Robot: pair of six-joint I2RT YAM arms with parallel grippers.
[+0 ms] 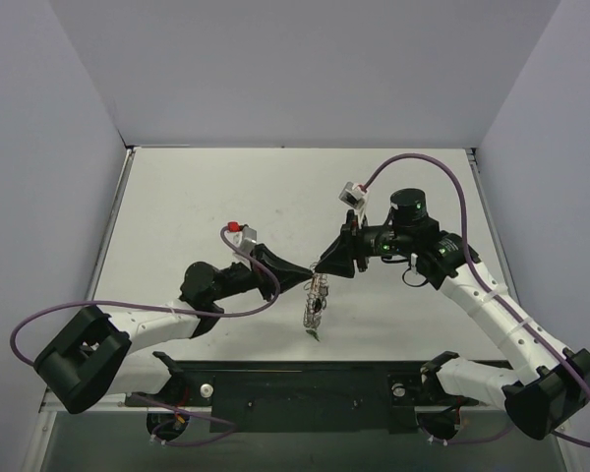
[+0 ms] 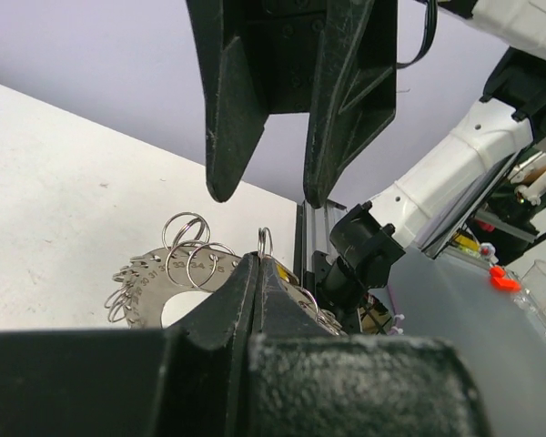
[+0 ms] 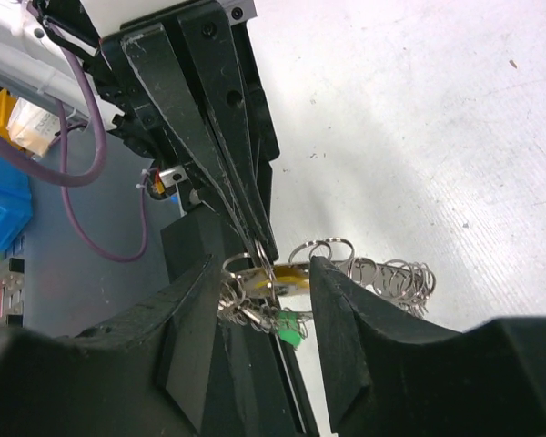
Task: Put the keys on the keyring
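Top external view: the two arms meet over the middle of the table [image 1: 177, 206], their tips almost touching.
Left gripper [image 2: 257, 266]: fingers pressed tight together, pinching a thin wire loop [image 2: 265, 240] at the edge of the keyring [image 2: 150, 289].
Right gripper [image 3: 266, 269]: fingers stand apart with a clear gap, one on each side of the bunch; no grip shows, and whether either finger touches the metal cannot be told.
Keyring position: hangs down from the left gripper's tip, just below where the arms meet; whether its lower end reaches the table cannot be told.
Keyring look: silvery flat round piece with a hole in the middle and many small wire loops along its rim.
Yellow key [image 3: 289, 276]: up in the bunch, right at the pinched fingertips, between the right gripper's fingers.
Green key [image 3: 292, 330]: dangles at the bottom end of the bunch, well below the yellow one.
Left wrist view: the right gripper comes down from above, its two tips just over the pinched loop.
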